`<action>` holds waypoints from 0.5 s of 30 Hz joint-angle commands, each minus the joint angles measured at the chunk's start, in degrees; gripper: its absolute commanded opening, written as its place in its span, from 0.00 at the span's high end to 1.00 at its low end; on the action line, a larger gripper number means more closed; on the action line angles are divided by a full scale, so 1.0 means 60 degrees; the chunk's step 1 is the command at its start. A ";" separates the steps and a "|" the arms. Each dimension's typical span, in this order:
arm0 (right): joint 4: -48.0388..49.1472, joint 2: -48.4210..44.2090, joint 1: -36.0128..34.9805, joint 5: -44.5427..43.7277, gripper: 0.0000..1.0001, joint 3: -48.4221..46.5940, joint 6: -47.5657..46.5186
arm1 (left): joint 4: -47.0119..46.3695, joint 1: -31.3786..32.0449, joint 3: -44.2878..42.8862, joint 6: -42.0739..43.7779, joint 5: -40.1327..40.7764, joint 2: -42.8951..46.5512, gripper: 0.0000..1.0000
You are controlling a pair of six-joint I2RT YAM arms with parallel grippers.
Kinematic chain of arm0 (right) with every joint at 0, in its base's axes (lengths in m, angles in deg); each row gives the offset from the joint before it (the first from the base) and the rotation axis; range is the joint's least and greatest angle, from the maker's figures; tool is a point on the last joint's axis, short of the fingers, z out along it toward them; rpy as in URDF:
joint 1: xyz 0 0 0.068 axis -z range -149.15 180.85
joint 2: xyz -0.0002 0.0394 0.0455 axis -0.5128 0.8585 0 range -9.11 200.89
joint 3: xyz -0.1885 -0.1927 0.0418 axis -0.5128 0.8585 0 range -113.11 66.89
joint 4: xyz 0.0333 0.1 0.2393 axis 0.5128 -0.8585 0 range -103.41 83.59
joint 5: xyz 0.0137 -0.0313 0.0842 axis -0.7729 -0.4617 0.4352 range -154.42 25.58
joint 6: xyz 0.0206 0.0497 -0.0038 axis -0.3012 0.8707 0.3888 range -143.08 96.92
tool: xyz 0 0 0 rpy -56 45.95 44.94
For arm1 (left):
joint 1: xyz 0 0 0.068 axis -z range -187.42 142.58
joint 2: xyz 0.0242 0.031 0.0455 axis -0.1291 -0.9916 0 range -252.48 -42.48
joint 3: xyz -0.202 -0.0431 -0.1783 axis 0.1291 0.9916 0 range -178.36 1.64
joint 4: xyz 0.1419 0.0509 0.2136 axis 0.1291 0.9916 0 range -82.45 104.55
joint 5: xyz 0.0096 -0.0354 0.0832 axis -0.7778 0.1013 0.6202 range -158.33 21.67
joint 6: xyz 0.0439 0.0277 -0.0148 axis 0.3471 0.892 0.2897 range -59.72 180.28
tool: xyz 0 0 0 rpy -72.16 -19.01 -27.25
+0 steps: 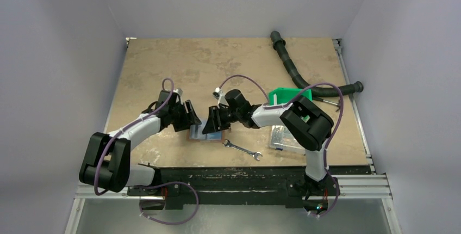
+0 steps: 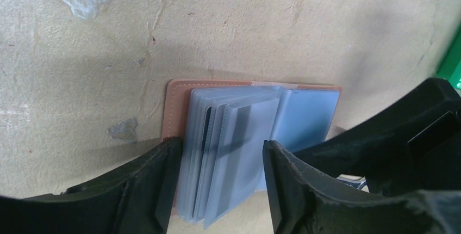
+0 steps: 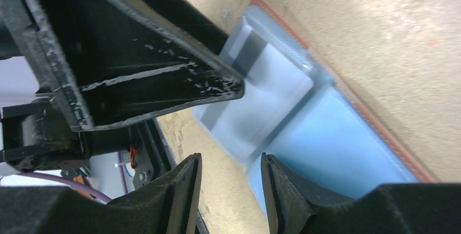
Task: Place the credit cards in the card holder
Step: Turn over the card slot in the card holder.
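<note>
The card holder (image 1: 197, 134) lies open on the table, its reddish-brown rim (image 2: 174, 103) showing around a stack of clear sleeves (image 2: 228, 141). A light blue flat rectangle (image 2: 301, 117) covers its other half; this is the holder's own inner side. It also shows in the right wrist view (image 3: 331, 147). A dark edge (image 2: 208, 130) sits among the sleeves. My left gripper (image 2: 217, 182) is open, its fingers straddling the sleeve stack. My right gripper (image 3: 231, 190) is open and empty, just beside the blue half. The two grippers (image 1: 190, 117) (image 1: 211, 121) face each other over the holder.
A wrench (image 1: 243, 151) lies just right of the holder near the front edge. A clear plastic compartment box (image 1: 285, 139) and a green bin (image 1: 291, 97) sit under the right arm. A black corrugated hose (image 1: 304, 79) runs along the back right.
</note>
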 commanded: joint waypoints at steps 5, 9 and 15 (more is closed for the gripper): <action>-0.0097 0.0147 0.0122 -0.0392 0.44 -0.0237 -0.0086 | -0.0136 -0.0030 0.0206 -0.0055 0.0015 0.0060 0.50; 0.0352 0.0271 0.0113 -0.0176 0.44 -0.0128 0.0285 | -0.0329 -0.0030 0.0382 -0.0146 0.0008 -0.0112 0.62; 0.0408 0.0353 0.0026 -0.0212 0.44 -0.0123 0.0480 | -0.0422 -0.0030 0.0477 -0.0168 0.0019 -0.0115 0.70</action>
